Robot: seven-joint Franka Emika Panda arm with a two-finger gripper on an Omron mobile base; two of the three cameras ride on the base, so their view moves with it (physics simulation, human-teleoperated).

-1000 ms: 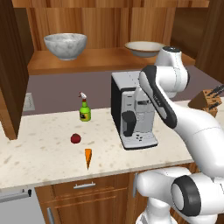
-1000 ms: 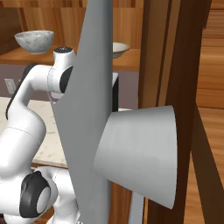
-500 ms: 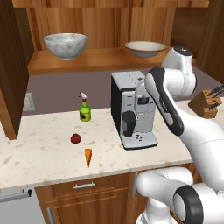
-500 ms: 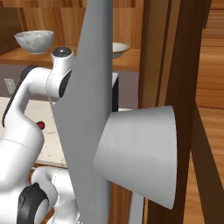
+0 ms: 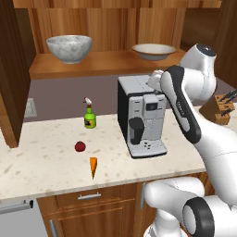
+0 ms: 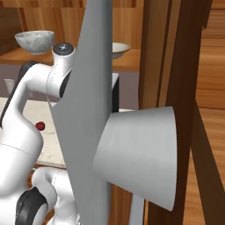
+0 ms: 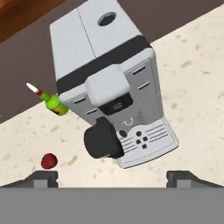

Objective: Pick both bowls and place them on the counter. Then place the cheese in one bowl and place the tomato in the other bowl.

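Both bowls, marbled bowl (image 5: 69, 47) and tan bowl (image 5: 153, 50), sit on the wooden shelf (image 5: 106, 65). The gripper (image 7: 112, 178), jaws apart and empty, hovers above the coffee machine (image 5: 140, 115); reaching up risks clipping it.

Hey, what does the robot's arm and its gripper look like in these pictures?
The arm is glossy white, built of rounded, tube-like segments, with dark grey to black bands and caps at the joints. The gripper shows as two small, dark, blocky finger tips. No cables or markings are visible.
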